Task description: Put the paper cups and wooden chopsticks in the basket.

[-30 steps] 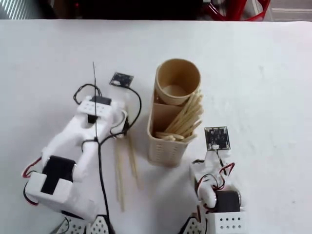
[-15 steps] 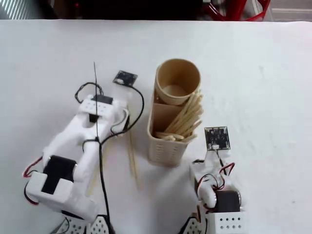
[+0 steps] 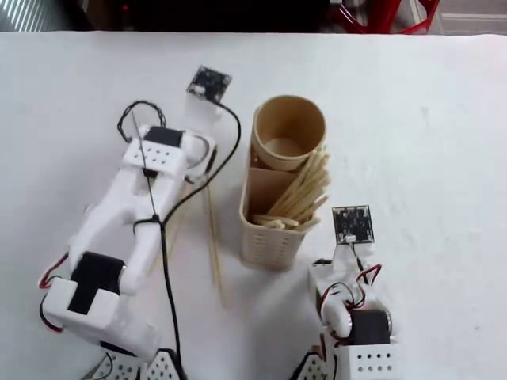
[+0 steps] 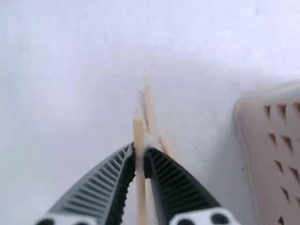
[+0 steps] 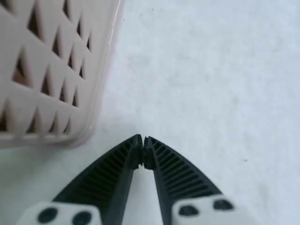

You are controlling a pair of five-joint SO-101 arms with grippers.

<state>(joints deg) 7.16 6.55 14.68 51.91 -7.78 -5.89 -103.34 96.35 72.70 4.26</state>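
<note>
clamping one wooden chopstick (image 4: 138, 127) w/ left gripper (image 4: 139, 153), just beside basket (image 4: 274, 140). holding right gripper (image 5: 142, 151) pinched together on nothing, nr basket wall.

Blurred chopstick (image 4: 138, 131), one end beyond the edge

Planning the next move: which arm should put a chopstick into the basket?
Left. The left gripper is shut on a chopstick next to the basket; the right gripper is shut, empty, across the basket from the loose chopstick.
</note>
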